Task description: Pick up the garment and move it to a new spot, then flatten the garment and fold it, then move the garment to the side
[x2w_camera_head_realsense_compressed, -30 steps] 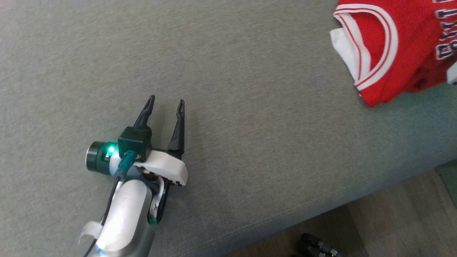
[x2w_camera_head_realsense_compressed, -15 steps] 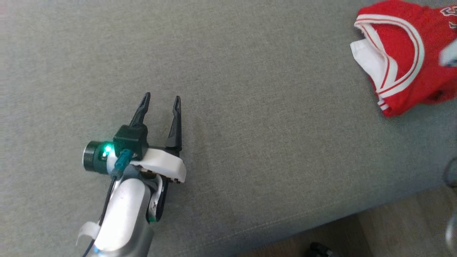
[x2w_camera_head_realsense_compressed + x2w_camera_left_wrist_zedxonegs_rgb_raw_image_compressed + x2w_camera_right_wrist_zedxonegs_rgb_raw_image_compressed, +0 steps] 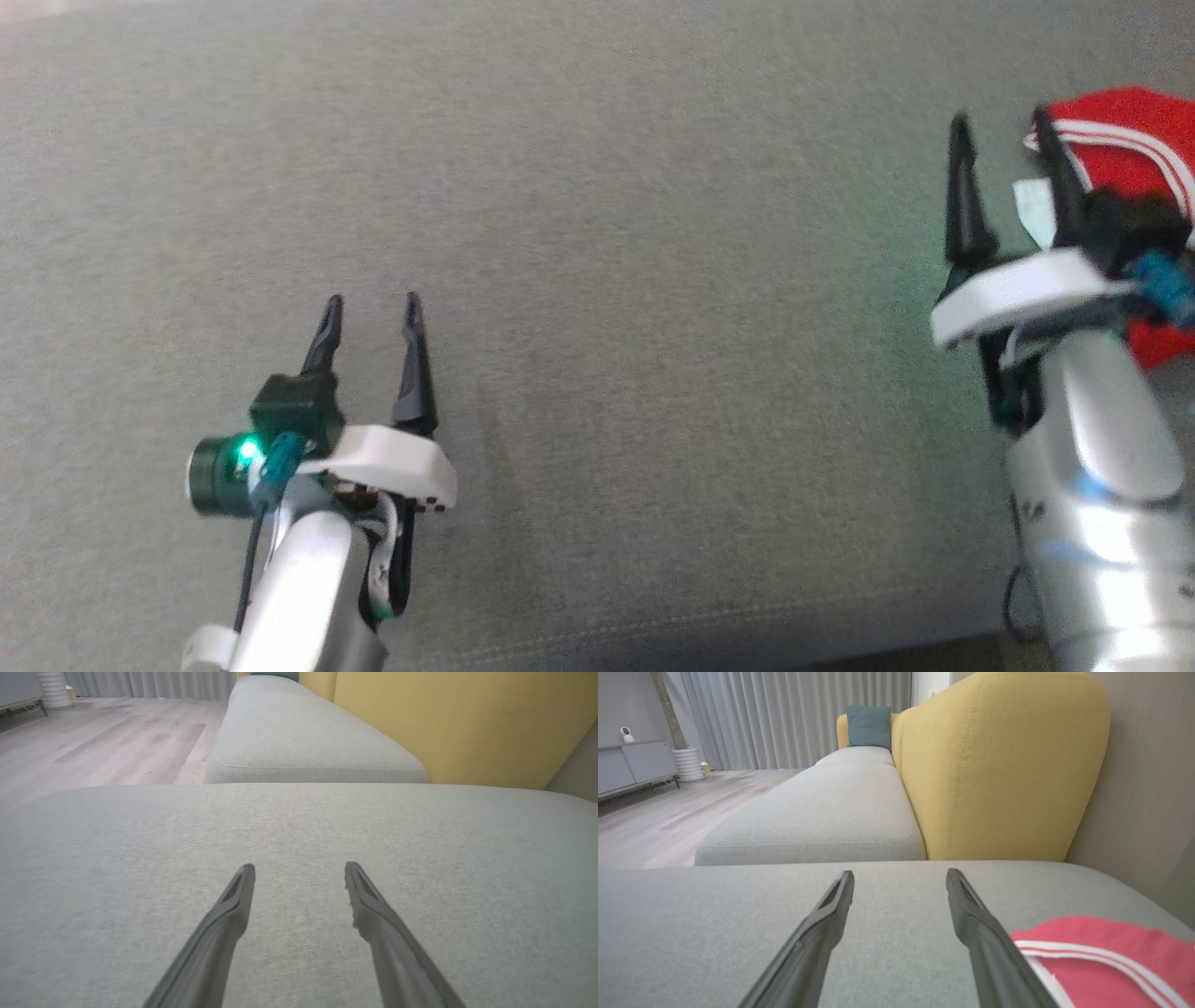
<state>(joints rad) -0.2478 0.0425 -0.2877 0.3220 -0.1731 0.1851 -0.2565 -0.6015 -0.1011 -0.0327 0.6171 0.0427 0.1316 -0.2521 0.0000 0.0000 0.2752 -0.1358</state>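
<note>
Head view: the left gripper (image 3: 372,306) and right gripper (image 3: 999,121) hung over the grey cushion (image 3: 653,233), fingers spread; the garment (image 3: 1134,131) lay at the cushion's right end. Left wrist view: fingers stood spread above the cushion. Right wrist view: the garment lay on the cushion beside the spread fingers.

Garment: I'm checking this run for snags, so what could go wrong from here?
The right tool stands open with one finger close beside the garment's striped trim; swinging sideways might snag and drag it. The garment runs past the head view's right edge, partly hidden by the arm, so its fold cannot be checked.
</note>
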